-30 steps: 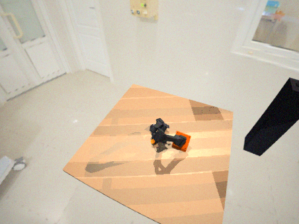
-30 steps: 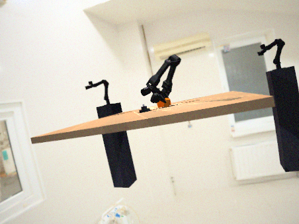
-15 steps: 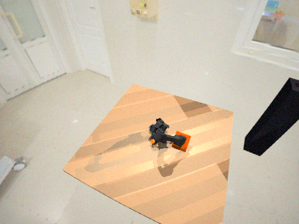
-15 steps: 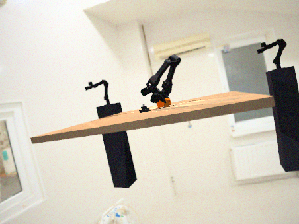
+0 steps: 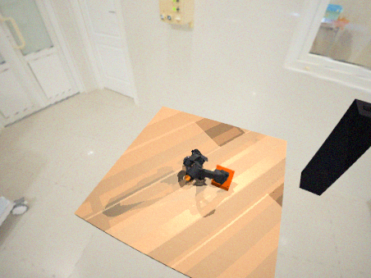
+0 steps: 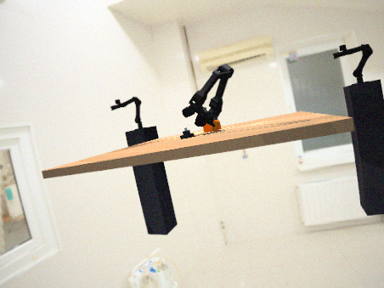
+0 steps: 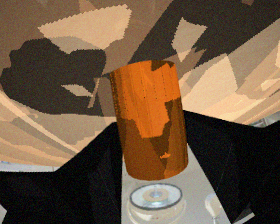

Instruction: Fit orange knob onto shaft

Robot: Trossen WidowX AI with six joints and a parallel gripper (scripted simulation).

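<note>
My gripper (image 5: 187,176) (image 6: 187,110) (image 7: 149,122) is shut on the orange knob (image 5: 187,178) (image 7: 149,121), a plain cylinder gripped by its sides. In the wrist view the knob points away from the camera over the wooden table top (image 5: 164,227) (image 6: 263,134); its hole is hidden. In the exterior view the gripper hangs a little above the small dark pedestal (image 6: 185,133), off to the right of it. The knob is hidden in that view. The shaft is too small to make out. The pedestal does not show in the wrist view.
The arm's orange base (image 5: 225,174) (image 6: 211,127) stands just right of the gripper. Black pillars (image 5: 336,153) (image 6: 150,184) (image 6: 367,142) stand off the table's edges, carrying small camera arms.
</note>
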